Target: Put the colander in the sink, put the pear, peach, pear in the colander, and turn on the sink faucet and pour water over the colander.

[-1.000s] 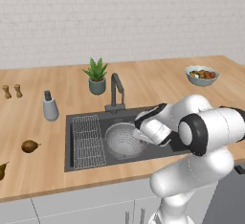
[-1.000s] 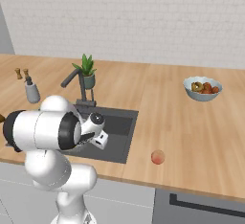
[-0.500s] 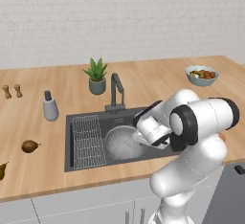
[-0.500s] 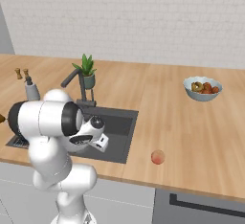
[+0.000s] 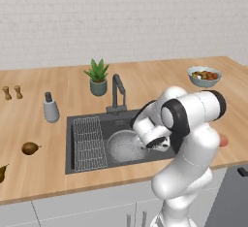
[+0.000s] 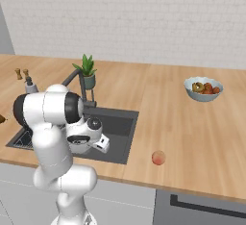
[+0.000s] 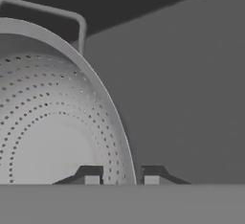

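Step 1 looks nearly done: the colander [image 5: 125, 145] sits in the sink [image 5: 82, 121] beside the wire rack [image 5: 89, 141]. The gripper [image 7: 119, 179] straddles its rim, jaws spread slightly, apparently not clamping. Next, I'd judge: lift clear, fetch the peach [image 6: 158, 158].

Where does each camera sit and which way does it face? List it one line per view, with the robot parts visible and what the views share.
Left base view: behind the arm to its left, looking forward and down over the sink, colander, faucet; white arm rises lower right.
Right base view: behind-right, facing the counter with the peach; arm rises lower left.
Hand view: on the hand, looking along the claw at the colander's rim, one fingertip on each side.
Shared: both base views show sink, faucet and arm; the hand and left base views share the colander.
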